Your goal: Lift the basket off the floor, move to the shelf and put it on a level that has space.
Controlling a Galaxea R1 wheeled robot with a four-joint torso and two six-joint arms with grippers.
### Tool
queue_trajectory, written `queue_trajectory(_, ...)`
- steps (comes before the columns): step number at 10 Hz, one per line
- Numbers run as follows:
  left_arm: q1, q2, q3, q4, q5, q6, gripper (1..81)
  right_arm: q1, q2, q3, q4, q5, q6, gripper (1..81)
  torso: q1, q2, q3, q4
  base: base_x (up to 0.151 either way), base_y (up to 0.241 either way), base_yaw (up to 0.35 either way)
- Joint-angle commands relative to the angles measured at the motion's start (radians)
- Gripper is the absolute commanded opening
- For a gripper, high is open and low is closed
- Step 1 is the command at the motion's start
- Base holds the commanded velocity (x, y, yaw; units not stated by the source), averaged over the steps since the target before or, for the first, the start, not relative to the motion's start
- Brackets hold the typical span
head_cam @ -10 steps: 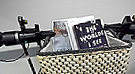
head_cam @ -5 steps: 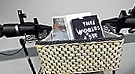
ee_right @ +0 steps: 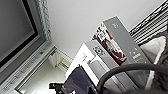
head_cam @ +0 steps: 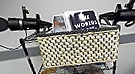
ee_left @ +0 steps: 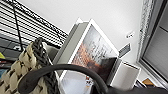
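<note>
You have the woven basket [head_cam: 79,48] of books [head_cam: 84,20] raised between both tools in front of the wire shelf, only its rim at the top level's height; setting down remains; tool grip unclear.

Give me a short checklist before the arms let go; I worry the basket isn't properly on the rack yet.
1. Basket level: ok, its rim runs about horizontal.
2. Basket over the shelf's top level: not yet, only its rim reaches that height and its body hangs in front of the shelf.
3. Weight resting on the wire grid: not yet, the basket is still in front of the shelf.
4. Books inside upright: ok, they stand above the rim.
5. Both arms at the basket's ends: ok; grip state cannot tell.
6. Lower tier untouched by the basket: ok, a gap shows beneath.
</note>
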Motion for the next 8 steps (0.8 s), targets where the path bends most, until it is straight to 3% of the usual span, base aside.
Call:
queue_trajectory(1, -0.259, 0.049, -0.043, -0.048, -0.051, 0.006, 1.0, 0.235, 0.039, -0.062, 0.000, 0.017, 0.027, 1.0, 0.000, 0.000, 0.000, 0.000, 0.000, 0.000, 0.000)
queue_trajectory(6, -0.330, 0.094, -0.089, -0.087, -0.034, 0.004, 1.0, 0.305, 0.054, -0.112, 0.003, -0.018, 0.058, 1.0, 0.000, 0.000, 0.000, 0.000, 0.000, 0.000, 0.000)
queue_trajectory(8, -0.334, 0.124, -0.145, -0.087, 0.003, 0.006, 1.0, 0.308, 0.082, -0.157, 0.000, -0.046, 0.064, 1.0, 0.000, 0.000, 0.000, 0.000, 0.000, 0.000, 0.000)
